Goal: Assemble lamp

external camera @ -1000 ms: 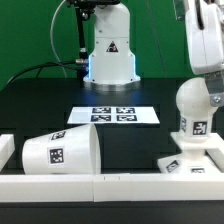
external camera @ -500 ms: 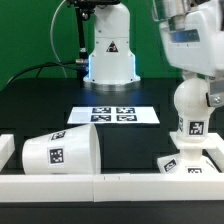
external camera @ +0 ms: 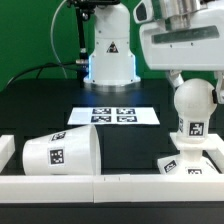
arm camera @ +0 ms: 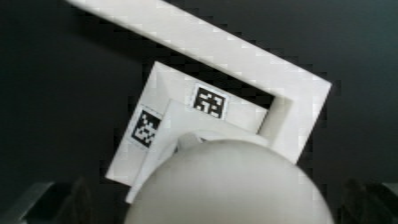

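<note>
The white bulb (external camera: pixel 192 102) stands upright on the wedge-like base (external camera: pixel 170 164) at the exterior view's right. My gripper (external camera: pixel 193 82) hangs just above it, open, with one finger on each side of the round head and no visible contact. In the wrist view the bulb's head (arm camera: pixel 231 175) fills the space between my dark fingers (arm camera: pixel 63 200), and the base's tagged top (arm camera: pixel 175 118) shows beyond it. The large tapered shade (external camera: pixel 60 150) lies on its side at the exterior view's left, well apart from the gripper.
The marker board (external camera: pixel 112 115) lies flat in the middle of the black table. The robot's pedestal (external camera: pixel 108 55) stands behind it. A white rail (external camera: pixel 90 186) runs along the front, and its corner shows in the wrist view (arm camera: pixel 231 55).
My gripper has moved from the exterior view's upper right toward the left, and now sits over the bulb's head. The bulb and base have shifted slightly to the left; the shade has not moved.
</note>
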You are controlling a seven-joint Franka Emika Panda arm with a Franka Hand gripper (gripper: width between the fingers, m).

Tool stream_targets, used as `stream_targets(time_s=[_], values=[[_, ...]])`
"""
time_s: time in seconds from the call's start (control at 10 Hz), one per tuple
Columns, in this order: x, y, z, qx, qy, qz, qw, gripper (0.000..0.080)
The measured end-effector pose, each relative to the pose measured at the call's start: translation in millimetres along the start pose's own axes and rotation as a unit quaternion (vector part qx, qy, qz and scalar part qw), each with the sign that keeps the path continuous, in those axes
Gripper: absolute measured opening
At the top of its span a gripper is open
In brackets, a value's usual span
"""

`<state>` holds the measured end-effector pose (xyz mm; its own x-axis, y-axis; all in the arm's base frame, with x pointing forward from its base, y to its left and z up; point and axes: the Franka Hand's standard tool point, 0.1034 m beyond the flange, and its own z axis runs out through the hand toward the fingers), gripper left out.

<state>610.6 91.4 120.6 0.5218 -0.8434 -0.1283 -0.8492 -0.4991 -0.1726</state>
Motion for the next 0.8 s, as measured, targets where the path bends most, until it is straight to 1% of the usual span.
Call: stream_targets(time_s=[0.1,0.3,0.4,0.6,0.7,0.8], values=[[-1.4,-4.7,0.4,-0.017,0.025,-0.071,0.997,0.0698],[3.3,-9.3,5.3,-0.046,0.051,-0.232,0.97,0.0698],[3.9,-9.6,8.3,-0.053,0.052,-0.277,0.958,0.0698],[1.9,-7.0,11.6,-0.058,0.046,-0.342,0.937,0.0698],[-3.2,-5.4,14.5,-0.063,0.043,-0.362,0.929,0.0698],[-8.6,-4.9,15.7,-0.069,0.042,-0.404,0.911,0.0698]])
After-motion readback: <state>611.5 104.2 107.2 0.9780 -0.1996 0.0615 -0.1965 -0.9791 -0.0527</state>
